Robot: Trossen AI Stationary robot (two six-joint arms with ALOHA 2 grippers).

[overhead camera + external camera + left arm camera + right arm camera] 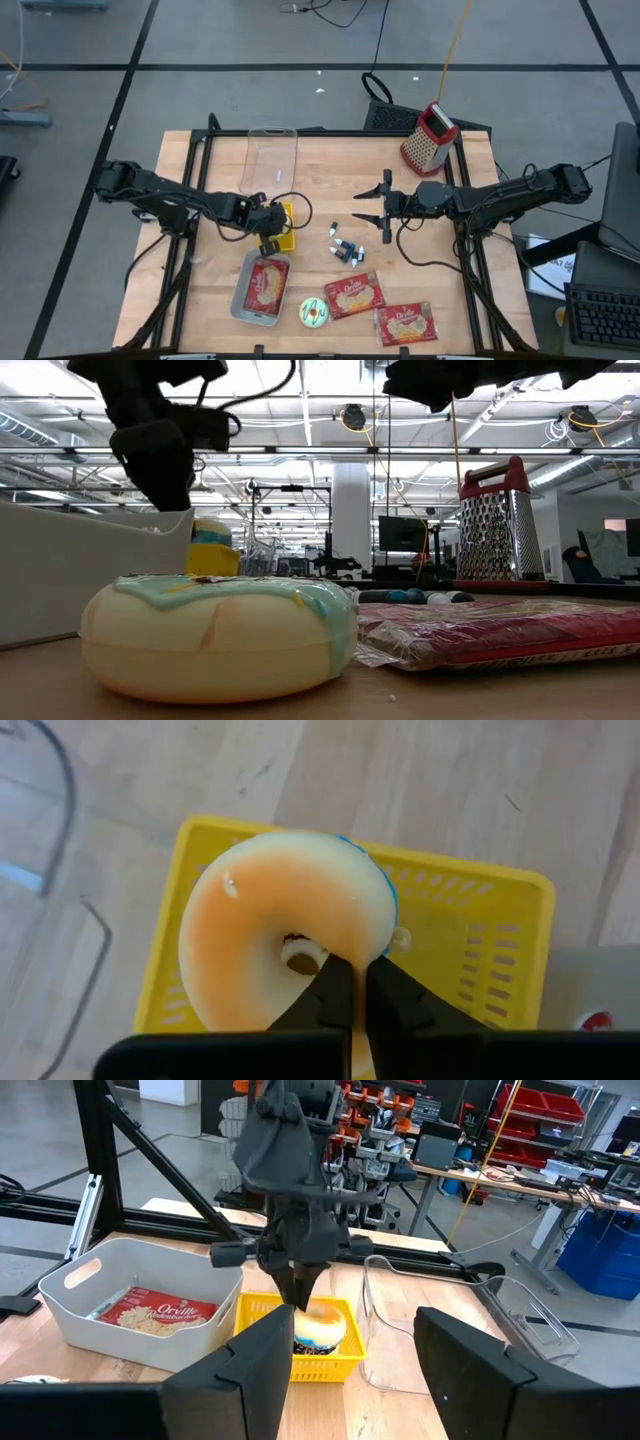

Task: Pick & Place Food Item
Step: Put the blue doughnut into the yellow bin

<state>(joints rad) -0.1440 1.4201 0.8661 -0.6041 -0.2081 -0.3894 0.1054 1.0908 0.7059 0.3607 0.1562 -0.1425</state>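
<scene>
A yellow slotted basket (285, 230) (470, 930) stands on the table left of centre. A donut (270, 920) (320, 1330) with a pale orange underside and blue icing sits tilted inside it. My left gripper (268, 222) (360, 1005) reaches down into the basket and is shut on this donut. My right gripper (380, 207) (365, 1370) hovers open right of centre, facing the basket and touching nothing. A second donut (314, 312) (220, 635) with teal icing lies flat near the table's near edge. My left gripper pinches the donut's ring (365, 945) between its two fingers (335, 990), beside the hole (300, 957). It comes from above, pointing down into the basket. The donut stands tilted with its underside toward the wrist camera; whether it still rests on the basket floor does not show.
A grey bin (240, 300) holding a red popcorn packet (267, 283) sits just near of the basket. Two more packets (353, 295) (405, 323) lie at near right. Markers (345, 250) are at centre, a clear container (272, 155) at far left, a grater (428, 138) at far right.
</scene>
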